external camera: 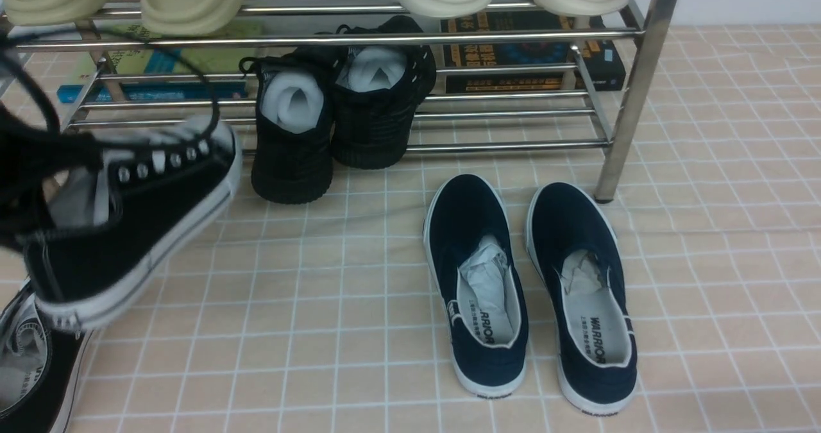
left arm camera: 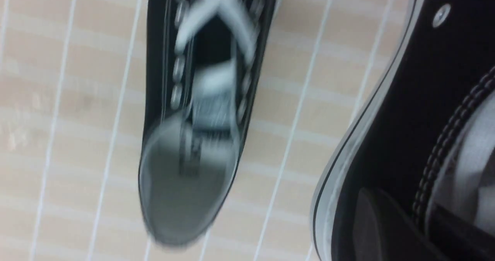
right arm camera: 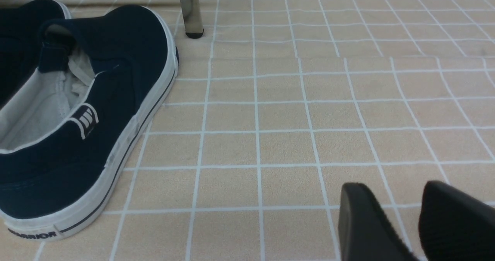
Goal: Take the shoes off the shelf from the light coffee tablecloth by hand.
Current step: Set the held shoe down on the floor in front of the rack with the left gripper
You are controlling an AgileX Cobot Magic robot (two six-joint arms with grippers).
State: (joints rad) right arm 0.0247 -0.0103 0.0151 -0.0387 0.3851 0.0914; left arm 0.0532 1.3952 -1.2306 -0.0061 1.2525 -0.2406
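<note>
The shoes are off the shelf, at the worktop's near-left corner. One lies on the light coffee tablecloth. The lifted shoe hangs tilted above it, collar clenched in the left tool. A slipping pinch could drop it onto its mate. The right tool is parted and empty.

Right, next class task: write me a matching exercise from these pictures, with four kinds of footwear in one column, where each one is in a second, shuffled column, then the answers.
Column one
1 cream slippers
2 black knit sneakers
3 navy slip-ons
4 black canvas sneaker nearer the shelf

Column two
A side by side on the tablecloth, by the shelf's right leg
B raised and tilted, off the tablecloth
C on the shelf's top tier
D at the shelf's lower tier

Pairs: 1-C, 2-D, 3-A, 4-B
</note>
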